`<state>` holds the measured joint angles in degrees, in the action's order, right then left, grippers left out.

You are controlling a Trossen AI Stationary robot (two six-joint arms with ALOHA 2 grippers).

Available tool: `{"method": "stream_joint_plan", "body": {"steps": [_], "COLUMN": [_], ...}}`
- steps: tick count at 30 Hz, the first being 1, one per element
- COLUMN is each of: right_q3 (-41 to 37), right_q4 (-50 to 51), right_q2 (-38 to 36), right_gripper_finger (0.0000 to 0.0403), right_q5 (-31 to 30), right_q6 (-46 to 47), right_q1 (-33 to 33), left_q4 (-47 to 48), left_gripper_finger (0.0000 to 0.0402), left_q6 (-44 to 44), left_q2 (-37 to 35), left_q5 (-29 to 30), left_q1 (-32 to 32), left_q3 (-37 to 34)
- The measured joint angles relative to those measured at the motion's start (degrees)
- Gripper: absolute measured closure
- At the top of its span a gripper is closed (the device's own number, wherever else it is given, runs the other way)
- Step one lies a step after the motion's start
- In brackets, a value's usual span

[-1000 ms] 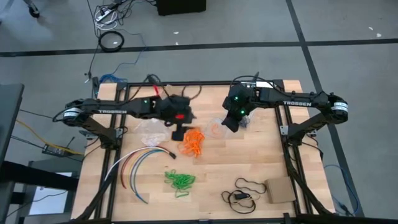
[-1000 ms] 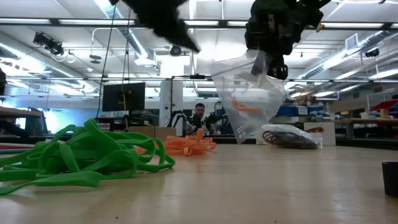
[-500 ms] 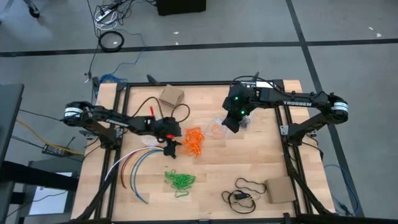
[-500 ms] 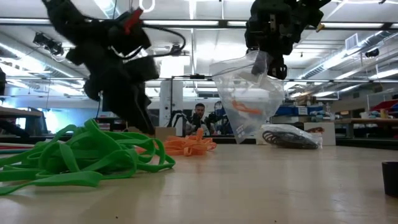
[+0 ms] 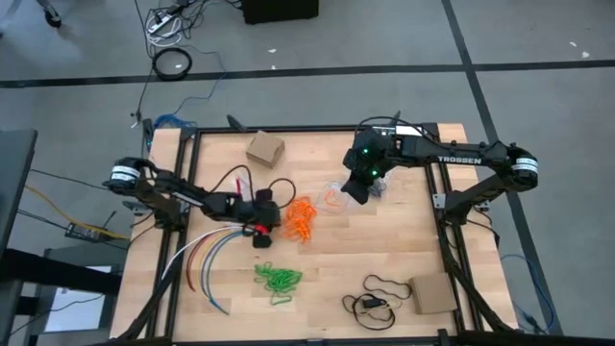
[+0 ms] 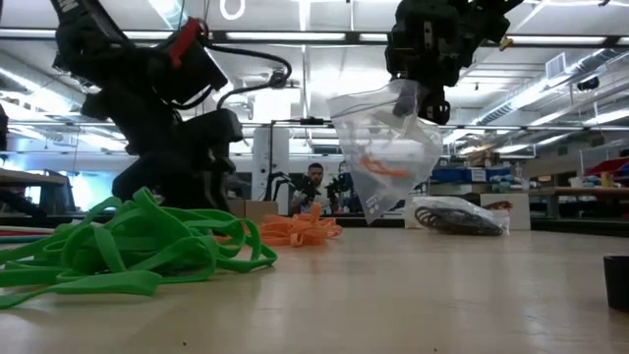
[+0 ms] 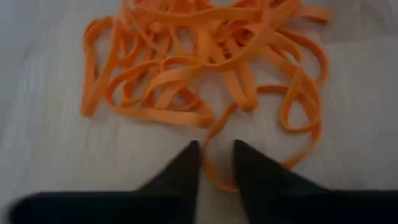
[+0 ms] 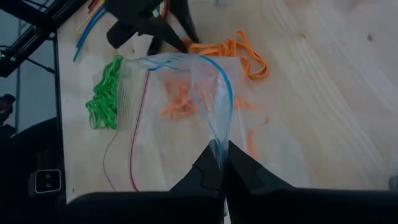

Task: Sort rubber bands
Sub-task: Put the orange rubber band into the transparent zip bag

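A heap of orange rubber bands (image 5: pixel 300 219) lies mid-table. My left gripper (image 7: pixel 216 152) is down at its left side, fingers a narrow gap apart, with one orange strand (image 7: pixel 210 163) running between them. A heap of green rubber bands (image 5: pixel 278 279) lies nearer the front. Over the table's far right my right gripper (image 8: pixel 221 158) is shut on a clear zip bag (image 6: pixel 388 147) that has some orange bands inside. In the low view another clear bag with dark bands (image 6: pixel 460 216) lies on the table behind. My left gripper stands slanting down from the table's left with a fingertip on either side of one orange strand at the heap's edge; I cannot tell whether the fingers touch it. My right gripper pinches the bag's top edge (image 8: pixel 217 146) between its two fingers, slanting down from above. The bag hangs below the fingers, clear of the table, its mouth gaping toward the left arm.
A cardboard box (image 5: pixel 265 149) sits at the far edge. Long coloured cables (image 5: pixel 207 255) curve along the left side. A thin black cord loop (image 5: pixel 380 291) and a flat cardboard piece (image 5: pixel 432 293) lie at the near right. A person (image 6: pixel 314 182) sits in the room behind.
My left gripper has dropped from well above the table down to the tabletop, ending at the left side of the orange heap. The heaps have not moved, and my right gripper has kept the bag where it was.
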<state>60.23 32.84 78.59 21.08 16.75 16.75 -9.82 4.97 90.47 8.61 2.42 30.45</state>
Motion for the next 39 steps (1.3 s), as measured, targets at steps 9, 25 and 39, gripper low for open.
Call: {"method": "stream_joint_plan", "body": {"steps": [9, 25, 39], "right_q3": [0.0, 0.0, 0.02], "right_q4": [-0.12, -2.02, -3.63], "right_q2": [0.0, 0.0, -0.02], "right_gripper_finger": [0.0403, 0.0403, 0.0403], "right_q5": [0.02, -0.35, -0.87], "right_q6": [0.12, 0.13, 3.19], "right_q1": [0.0, -0.02, 0.46], "left_q4": [14.21, 16.62, 10.73], "left_gripper_finger": [0.0398, 0.04, 0.0401], "left_q6": [6.82, 26.14, 32.37], "left_q2": [-7.19, -10.44, 4.3], "left_q5": [4.44, 10.91, 11.75], "left_q1": [1.53, -1.29, -0.16], "left_q3": [6.88, 33.61, 40.92]}}
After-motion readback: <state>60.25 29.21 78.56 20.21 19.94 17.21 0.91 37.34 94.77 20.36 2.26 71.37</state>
